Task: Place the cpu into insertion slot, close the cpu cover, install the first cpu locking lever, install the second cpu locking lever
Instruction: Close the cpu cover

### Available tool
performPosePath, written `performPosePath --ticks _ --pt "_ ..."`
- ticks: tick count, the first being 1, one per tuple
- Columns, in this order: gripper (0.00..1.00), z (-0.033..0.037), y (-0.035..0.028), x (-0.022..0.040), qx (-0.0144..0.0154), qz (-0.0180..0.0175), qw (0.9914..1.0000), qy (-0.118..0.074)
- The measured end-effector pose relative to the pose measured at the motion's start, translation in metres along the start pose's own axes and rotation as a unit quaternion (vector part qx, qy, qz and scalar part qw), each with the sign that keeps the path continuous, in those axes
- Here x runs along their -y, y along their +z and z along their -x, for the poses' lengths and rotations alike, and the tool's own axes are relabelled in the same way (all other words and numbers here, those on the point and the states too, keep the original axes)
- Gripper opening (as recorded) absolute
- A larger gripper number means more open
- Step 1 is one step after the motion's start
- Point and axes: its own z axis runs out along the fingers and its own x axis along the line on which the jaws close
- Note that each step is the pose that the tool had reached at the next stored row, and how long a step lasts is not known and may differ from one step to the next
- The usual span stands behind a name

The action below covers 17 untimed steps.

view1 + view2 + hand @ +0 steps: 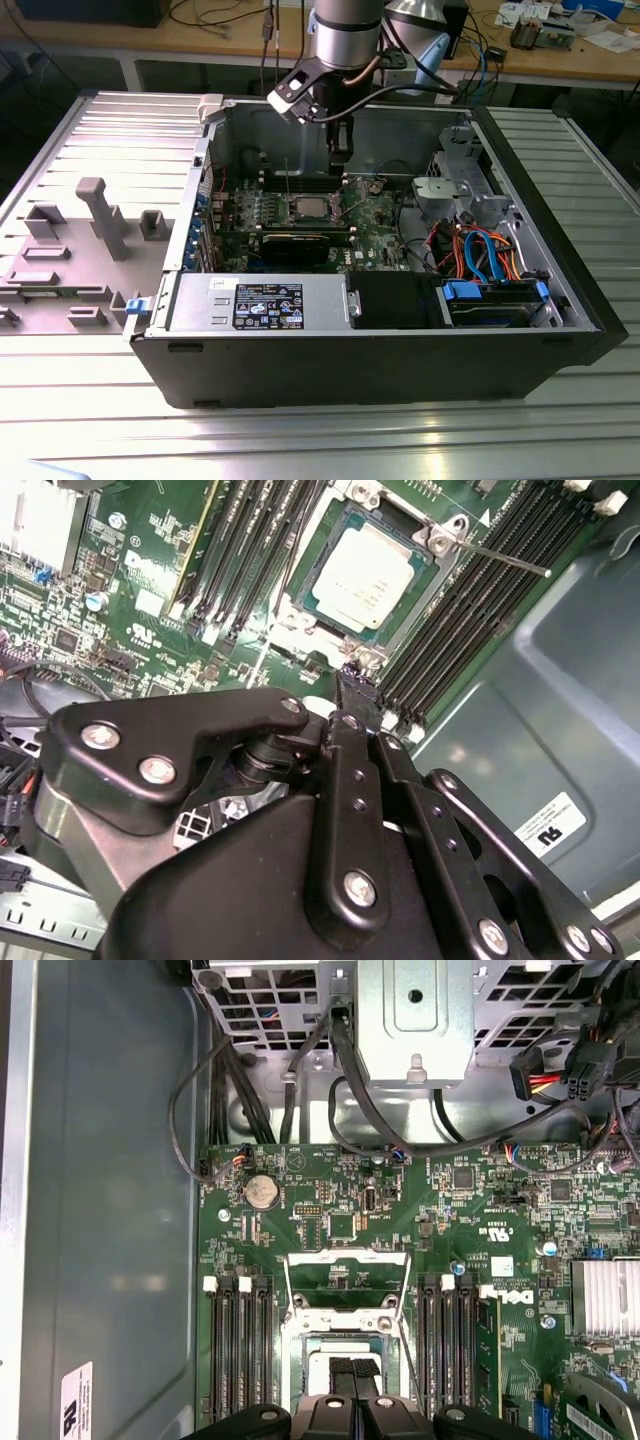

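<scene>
Gripper (351,683), fingers pinched together on nothing, hangs just beside the insertion slot (430,585) where the cpu (365,575) already sits, and the cpu cover (347,1278) looks flipped open, so I'd push it down evenly, clear of that loose lever (500,558).

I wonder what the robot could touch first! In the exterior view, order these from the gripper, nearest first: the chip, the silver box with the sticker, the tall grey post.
1. chip, inside the case, beside the gripper.
2. silver box, at the case's near edge.
3. grey post, outside the case, exterior view's left.
</scene>
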Motion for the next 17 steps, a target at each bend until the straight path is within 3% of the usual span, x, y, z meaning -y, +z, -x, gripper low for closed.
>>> performPosePath --ticks 17 --pt "0.11 0.0000 0.0001 -0.0038 0.0000 0.0000 1.00000 0.000"
